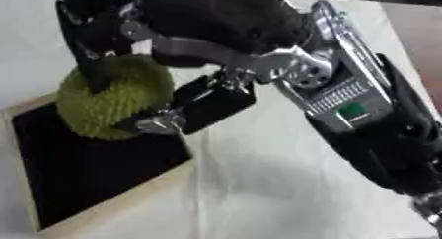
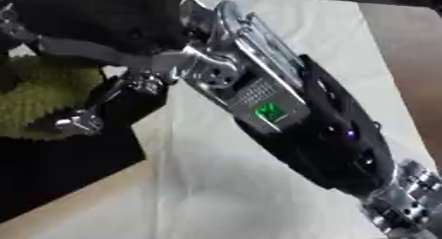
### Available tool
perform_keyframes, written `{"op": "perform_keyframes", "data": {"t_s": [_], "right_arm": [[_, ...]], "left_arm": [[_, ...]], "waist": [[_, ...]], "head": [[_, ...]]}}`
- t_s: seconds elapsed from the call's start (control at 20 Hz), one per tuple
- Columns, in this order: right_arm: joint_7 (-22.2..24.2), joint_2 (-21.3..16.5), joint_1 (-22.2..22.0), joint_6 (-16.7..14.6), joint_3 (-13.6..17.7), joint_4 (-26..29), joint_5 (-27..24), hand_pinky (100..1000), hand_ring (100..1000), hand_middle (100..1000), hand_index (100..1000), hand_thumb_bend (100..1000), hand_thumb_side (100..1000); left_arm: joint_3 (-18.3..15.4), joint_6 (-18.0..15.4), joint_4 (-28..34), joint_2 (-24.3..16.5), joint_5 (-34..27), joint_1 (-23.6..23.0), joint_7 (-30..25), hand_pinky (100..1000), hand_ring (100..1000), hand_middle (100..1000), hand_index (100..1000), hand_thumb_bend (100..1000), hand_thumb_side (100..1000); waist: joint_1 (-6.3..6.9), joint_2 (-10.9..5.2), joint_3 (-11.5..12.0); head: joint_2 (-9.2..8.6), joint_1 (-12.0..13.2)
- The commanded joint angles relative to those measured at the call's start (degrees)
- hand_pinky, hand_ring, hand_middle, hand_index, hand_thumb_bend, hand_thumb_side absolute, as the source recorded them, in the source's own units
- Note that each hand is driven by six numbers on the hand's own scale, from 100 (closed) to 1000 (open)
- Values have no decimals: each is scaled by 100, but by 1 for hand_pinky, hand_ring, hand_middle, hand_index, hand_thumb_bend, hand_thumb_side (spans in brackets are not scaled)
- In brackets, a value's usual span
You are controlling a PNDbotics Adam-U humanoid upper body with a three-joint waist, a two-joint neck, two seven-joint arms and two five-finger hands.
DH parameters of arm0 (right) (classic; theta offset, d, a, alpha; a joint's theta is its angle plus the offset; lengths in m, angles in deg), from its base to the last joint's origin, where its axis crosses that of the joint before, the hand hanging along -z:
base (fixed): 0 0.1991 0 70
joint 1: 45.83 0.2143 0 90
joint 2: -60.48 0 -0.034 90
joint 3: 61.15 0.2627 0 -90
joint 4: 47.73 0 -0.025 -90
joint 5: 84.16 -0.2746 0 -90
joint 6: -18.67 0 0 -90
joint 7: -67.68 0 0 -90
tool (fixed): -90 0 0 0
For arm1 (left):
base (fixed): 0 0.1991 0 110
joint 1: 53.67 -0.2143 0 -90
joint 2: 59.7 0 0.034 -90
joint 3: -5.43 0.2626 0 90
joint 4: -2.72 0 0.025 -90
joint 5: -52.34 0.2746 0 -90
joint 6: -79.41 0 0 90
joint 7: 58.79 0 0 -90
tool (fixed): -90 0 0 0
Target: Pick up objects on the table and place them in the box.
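Left eye view: the right hand [image 1: 151, 80] is reaching in from the right side, its arm crossing a tabletop [image 1: 285, 193] draped in white cloth.
Hand state: the right hand is grasping a green textured ball [image 1: 117, 102], with a dark finger curling over the ball's top left and a silver-tipped thumb pressing at its lower right.
Left hand: it is not showing in either view.
Task thing: the green textured ball is hanging over the box [image 1: 86, 179], above the box's far right part, close to the far rim.
Box: it is sitting at the left edge of the tabletop, with a pale wooden rim and a black inside; nothing else is showing inside it.
Step, as I judge it: the ball is being carried in for release.
Risk: the ball is sitting near the far rim, so letting go here could be bouncing it off the rim and rolling it across the cloth.
Second risk: the thumb is hanging close to the rim and could be catching it while descending.
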Motion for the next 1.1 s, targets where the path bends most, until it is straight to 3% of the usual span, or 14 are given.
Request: {"op": "perform_keyframes", "data": {"t_s": [0.05,0.4,0.85,0.9,0.95,1.1], "right_arm": [[209,91,2,222,-125,117,156,603,438,565,528,252,100],[432,336,-151,454,-429,-249,470,603,439,565,528,246,100],[-172,782,-205,297,-582,-1422,1088,606,437,566,528,247,100],[-240,805,-202,284,-573,-1459,1116,606,437,566,527,173,100],[-301,830,-196,280,-553,-1477,1140,606,437,566,528,249,100],[-384,892,-166,260,-538,-1515,1218,613,451,574,542,250,100]], "left_arm": [[-8,12,86,-62,-8,27,6,505,541,552,721,342,580],[5,22,86,-34,-21,45,-13,505,540,552,720,343,580],[18,38,86,23,-39,61,-59,504,537,551,719,341,580],[18,38,86,23,-40,62,-61,503,537,551,719,337,577],[17,40,86,26,-41,61,-62,503,536,550,719,341,581],[24,50,86,39,-38,65,-81,503,536,550,719,341,581]], "waist": [[40,-159,20],[34,-147,67],[20,-118,137],[18,-117,138],[16,-116,137],[10,-111,138]], "head": [[27,-23],[4,-48],[-26,-76],[-27,-75],[-29,-74],[-34,-78]]}}
